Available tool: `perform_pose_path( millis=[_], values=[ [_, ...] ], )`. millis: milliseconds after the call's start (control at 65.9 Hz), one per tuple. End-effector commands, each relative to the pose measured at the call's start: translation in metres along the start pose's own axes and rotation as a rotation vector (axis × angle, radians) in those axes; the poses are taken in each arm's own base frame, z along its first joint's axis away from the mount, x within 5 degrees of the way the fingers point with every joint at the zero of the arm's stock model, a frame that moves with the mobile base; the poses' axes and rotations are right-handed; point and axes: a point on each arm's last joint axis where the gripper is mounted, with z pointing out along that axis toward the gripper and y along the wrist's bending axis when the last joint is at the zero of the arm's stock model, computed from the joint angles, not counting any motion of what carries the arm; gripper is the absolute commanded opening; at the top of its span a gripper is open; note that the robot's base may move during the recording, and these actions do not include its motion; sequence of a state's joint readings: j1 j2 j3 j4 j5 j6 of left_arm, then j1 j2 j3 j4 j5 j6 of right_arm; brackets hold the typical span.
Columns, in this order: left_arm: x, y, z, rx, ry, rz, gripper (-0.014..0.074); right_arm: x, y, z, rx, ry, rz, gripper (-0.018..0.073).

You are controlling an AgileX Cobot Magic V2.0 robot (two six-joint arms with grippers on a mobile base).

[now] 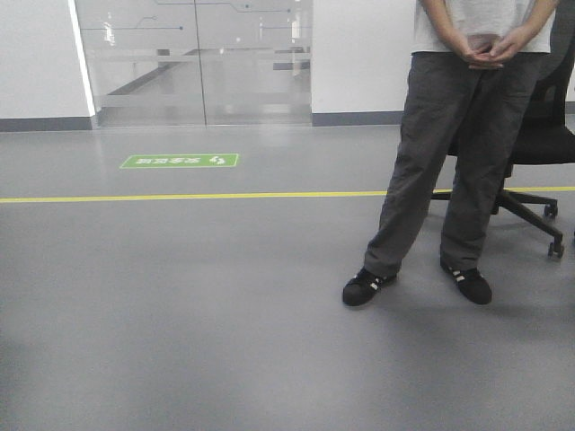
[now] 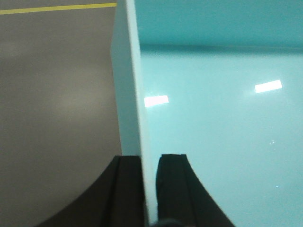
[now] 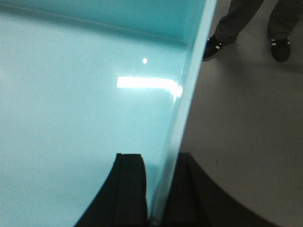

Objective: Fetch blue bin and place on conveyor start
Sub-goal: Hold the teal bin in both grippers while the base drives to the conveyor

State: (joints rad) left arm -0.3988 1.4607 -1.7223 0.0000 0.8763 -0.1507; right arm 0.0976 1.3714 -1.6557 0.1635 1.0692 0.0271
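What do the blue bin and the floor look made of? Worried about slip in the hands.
The blue bin: likely smooth, glossy plastic, pale turquoise; lights mirror as crisp bright patches on its inside. The floor: seemingly seamless grey vinyl or coated concrete, satin; reflections there are soft and blurred. The left hand and right hand each pinch a thin bin wall.

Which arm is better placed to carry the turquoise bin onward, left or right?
Neither alone, probably. The left claw pinches one wall of the blue bin, the right claw pinches the opposite wall, each with a finger inside and one outside. Both should carry together; no conveyor is in view.
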Motion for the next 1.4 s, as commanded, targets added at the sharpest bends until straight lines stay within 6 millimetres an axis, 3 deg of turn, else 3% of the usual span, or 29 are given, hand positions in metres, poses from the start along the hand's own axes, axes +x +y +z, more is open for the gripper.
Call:
perform_pose_path(
  millis=[0,561,1381],
  values=[
    [-0.009,-0.003,-0.010,0.026,-0.086,0.001,-0.0111,-0.004,0.000,-0.005,0.000,-0.044,-0.016,-0.0151],
    [-0.009,-0.001,-0.010,0.000,-0.090,0.024,-0.0111,-0.008,0.000,-0.004,-0.001,-0.079,-0.016,-0.0151],
    [-0.009,0.000,-0.010,-0.008,-0.092,0.031,-0.0111,-0.044,-0.008,0.046,0.008,-0.377,0.000,-0.0151]
  ],
)
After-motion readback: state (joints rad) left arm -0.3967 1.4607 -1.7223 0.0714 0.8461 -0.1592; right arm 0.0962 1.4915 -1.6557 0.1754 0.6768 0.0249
